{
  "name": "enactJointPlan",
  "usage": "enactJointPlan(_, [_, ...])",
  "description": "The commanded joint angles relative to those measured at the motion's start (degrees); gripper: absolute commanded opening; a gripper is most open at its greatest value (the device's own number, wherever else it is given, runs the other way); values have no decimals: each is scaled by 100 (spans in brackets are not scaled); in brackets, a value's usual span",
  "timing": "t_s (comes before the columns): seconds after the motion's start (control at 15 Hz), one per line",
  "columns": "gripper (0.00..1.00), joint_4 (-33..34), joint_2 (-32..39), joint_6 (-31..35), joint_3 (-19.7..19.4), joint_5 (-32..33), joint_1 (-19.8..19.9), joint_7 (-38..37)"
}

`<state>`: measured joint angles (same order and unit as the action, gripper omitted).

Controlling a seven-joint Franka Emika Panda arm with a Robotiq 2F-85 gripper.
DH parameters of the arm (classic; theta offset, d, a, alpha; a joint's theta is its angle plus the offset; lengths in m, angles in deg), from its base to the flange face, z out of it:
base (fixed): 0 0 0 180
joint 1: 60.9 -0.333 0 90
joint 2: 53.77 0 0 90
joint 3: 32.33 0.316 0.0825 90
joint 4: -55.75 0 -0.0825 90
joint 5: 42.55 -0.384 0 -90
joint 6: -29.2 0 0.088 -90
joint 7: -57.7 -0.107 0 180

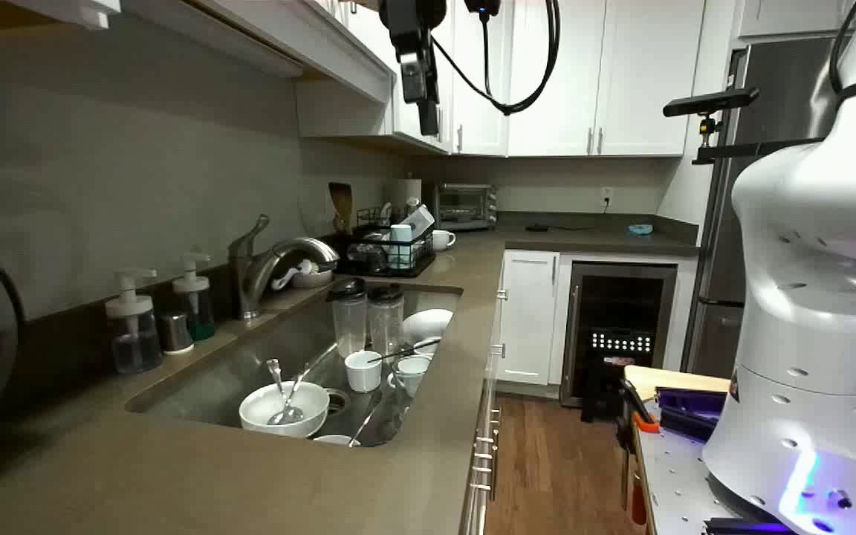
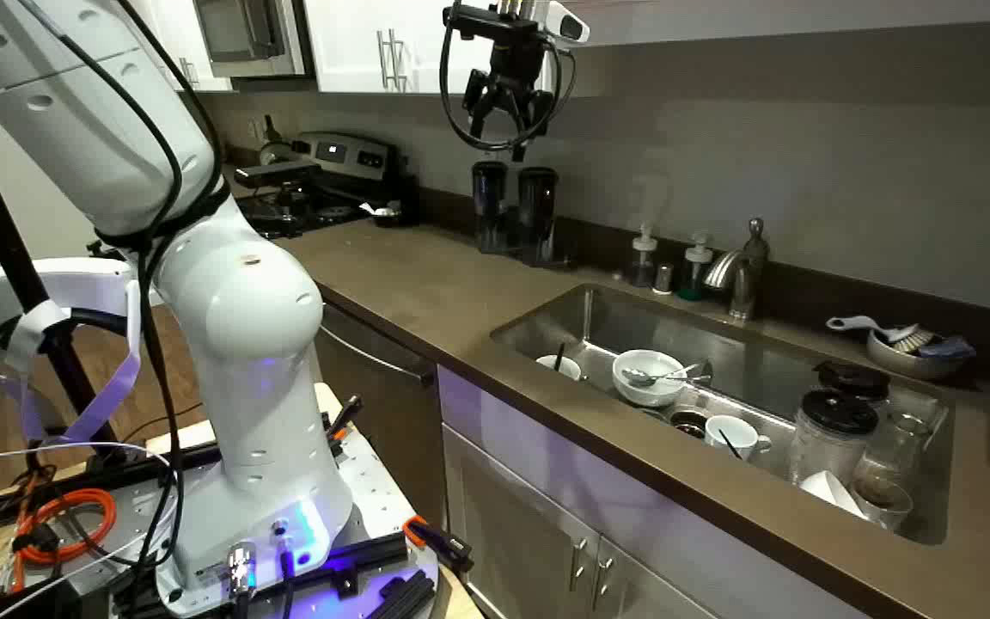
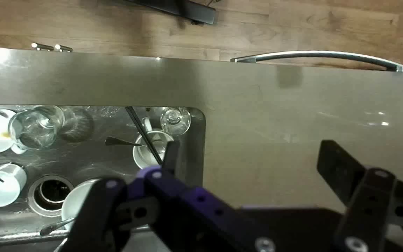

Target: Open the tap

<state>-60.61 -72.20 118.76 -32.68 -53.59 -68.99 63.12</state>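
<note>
The tap (image 1: 258, 279) is a chrome faucet behind the sink, with a curved spout reaching over the basin. Its slim lever (image 2: 755, 236) stands up from the top of the body. High above the counter hangs my gripper (image 2: 497, 142), well apart from the tap in both exterior views. In the wrist view the black fingers (image 3: 339, 168) stand wide apart, and only countertop and the sink's end show between and beneath them. The jaws are open and hold nothing. The tap is out of the wrist view.
The sink (image 2: 538, 314) holds bowls, mugs, glasses and tumblers. Soap dispensers (image 1: 131, 327) stand beside the tap. A scrub brush bowl (image 2: 916, 357) sits on its far side. Upper cabinets (image 1: 554, 74) and two dark bottles (image 2: 536, 211) are near the arm's height or below it.
</note>
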Motion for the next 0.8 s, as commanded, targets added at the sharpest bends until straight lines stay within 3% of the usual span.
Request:
enactJointPlan(0.0, [100, 13, 5, -19, 115, -31, 138, 32])
enactJointPlan(0.4, [100, 13, 28, -2, 110, -11, 145, 42])
enactJointPlan(0.73, [100, -361, 46, 876, 52, -29, 278, 134])
